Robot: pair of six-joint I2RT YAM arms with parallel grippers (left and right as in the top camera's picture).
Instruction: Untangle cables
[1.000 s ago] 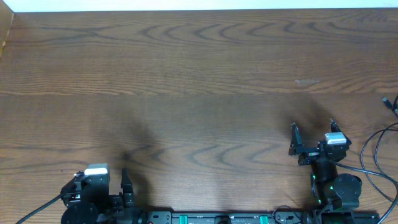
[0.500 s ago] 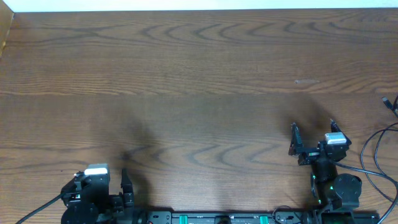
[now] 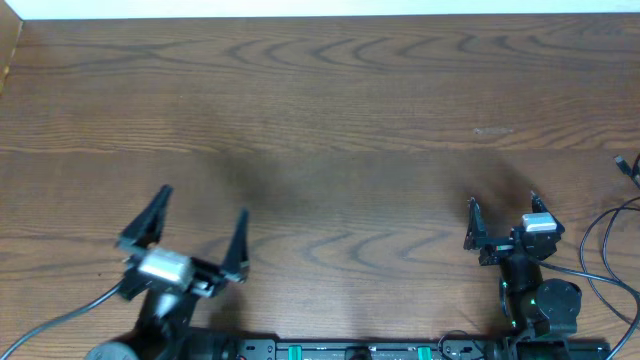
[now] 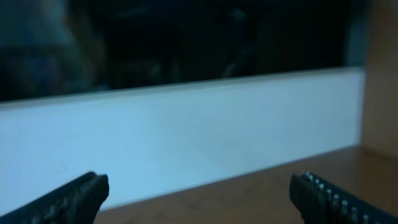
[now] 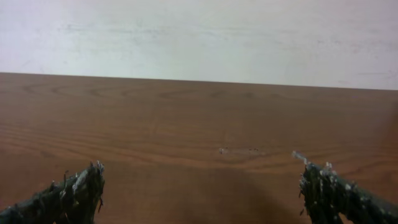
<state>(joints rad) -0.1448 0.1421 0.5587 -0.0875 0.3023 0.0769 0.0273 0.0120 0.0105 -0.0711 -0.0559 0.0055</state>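
No tangle of cables lies on the wooden table (image 3: 320, 100). Only a thin black cord end with a small plug (image 3: 628, 166) pokes in at the right edge; I cannot tell whether it is one of the cables. My left gripper (image 3: 203, 203) hovers over the front left of the table, open and holding nothing. In the left wrist view the left gripper (image 4: 199, 186) points at a pale wall, its fingers wide apart. My right gripper (image 3: 502, 201) stands open at the front right with nothing in it. Bare wood shows between the fingers of the right gripper (image 5: 202, 177).
Thin black leads (image 3: 596, 255) loop on the table by the right arm's base (image 3: 545, 305). Another black lead (image 3: 60, 330) trails from the left arm. A pale scuff (image 3: 493, 130) marks the wood right of centre. A white wall (image 5: 199, 37) borders the far edge.
The left arm has risen from its folded place at the front edge and swung out over the table, fingers spread. The right arm has not moved.
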